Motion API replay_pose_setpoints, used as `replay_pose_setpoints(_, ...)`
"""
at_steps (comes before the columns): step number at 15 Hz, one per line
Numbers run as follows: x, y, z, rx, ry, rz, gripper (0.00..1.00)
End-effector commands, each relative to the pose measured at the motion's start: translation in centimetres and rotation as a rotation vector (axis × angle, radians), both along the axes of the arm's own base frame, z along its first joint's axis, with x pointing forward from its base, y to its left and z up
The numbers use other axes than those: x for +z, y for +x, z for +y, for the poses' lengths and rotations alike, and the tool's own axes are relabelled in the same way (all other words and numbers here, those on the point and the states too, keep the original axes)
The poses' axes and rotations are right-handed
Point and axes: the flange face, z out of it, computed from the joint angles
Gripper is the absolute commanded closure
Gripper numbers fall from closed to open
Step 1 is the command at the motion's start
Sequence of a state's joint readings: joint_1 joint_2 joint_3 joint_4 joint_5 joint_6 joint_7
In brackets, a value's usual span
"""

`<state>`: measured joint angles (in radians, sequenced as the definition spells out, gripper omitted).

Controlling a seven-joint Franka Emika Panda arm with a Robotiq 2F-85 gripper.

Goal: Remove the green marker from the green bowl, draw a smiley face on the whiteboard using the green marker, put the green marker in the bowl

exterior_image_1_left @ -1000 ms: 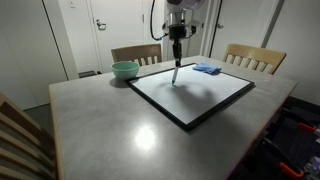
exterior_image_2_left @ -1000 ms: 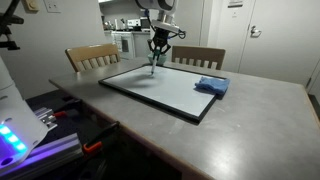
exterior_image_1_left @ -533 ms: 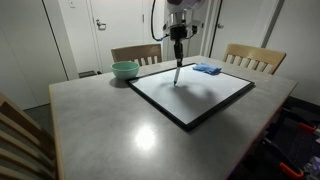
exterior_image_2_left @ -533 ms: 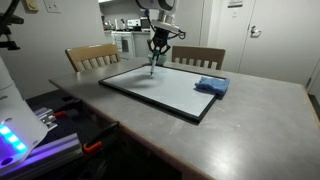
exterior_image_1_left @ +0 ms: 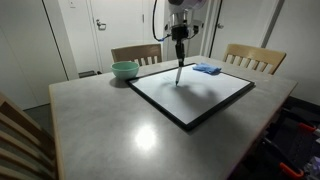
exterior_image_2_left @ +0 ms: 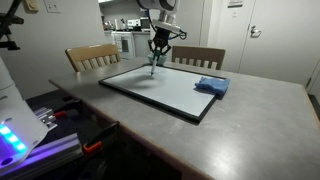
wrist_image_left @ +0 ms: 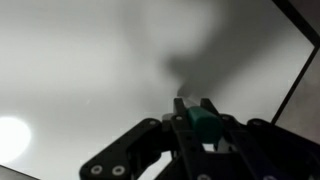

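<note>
My gripper (exterior_image_1_left: pixel 180 60) is shut on the green marker (exterior_image_1_left: pixel 179 73) and holds it upright over the whiteboard (exterior_image_1_left: pixel 215 100), tip down at or near the board's surface. It shows the same way in the other exterior view, gripper (exterior_image_2_left: pixel 156 53), marker (exterior_image_2_left: pixel 154 63), whiteboard (exterior_image_2_left: pixel 175 100). In the wrist view the marker's green end (wrist_image_left: pixel 205 123) sits between the jaws (wrist_image_left: pixel 196 108) above the white board (wrist_image_left: pixel 90 60). The pale green bowl (exterior_image_1_left: pixel 125 70) stands on the table beside the board's far corner, apart from the gripper. No drawn marks are visible on the board.
A blue cloth pad (exterior_image_1_left: pixel 208 69) lies at the board's corner, also seen in an exterior view (exterior_image_2_left: pixel 211 85). Wooden chairs (exterior_image_1_left: pixel 252 57) (exterior_image_2_left: pixel 92 57) stand along the grey table's (exterior_image_1_left: pixel 110 120) edges. The board's black frame (wrist_image_left: pixel 300 25) crosses the wrist view's corner.
The gripper with the marker has shifted very slightly across the board; otherwise nothing has visibly changed.
</note>
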<state>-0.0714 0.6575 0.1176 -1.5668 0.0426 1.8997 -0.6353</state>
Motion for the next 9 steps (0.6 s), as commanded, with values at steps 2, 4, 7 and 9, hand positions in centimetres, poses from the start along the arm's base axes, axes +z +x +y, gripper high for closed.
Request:
replay_pose_setpoints(2,-0.11,-0.58,-1.1,-0.013,0.0,0.024,0.95)
replay_pose_setpoints(4,-0.15,-0.63,-1.34,-0.017,-0.001,0.027,0.95)
replay_pose_setpoints(7,-0.19,-0.67,-1.7,-0.022,-0.001,0.031,0.95)
replay_pose_setpoints(9,-0.21,-0.67,-1.91,-0.024,-0.001,0.03,0.95)
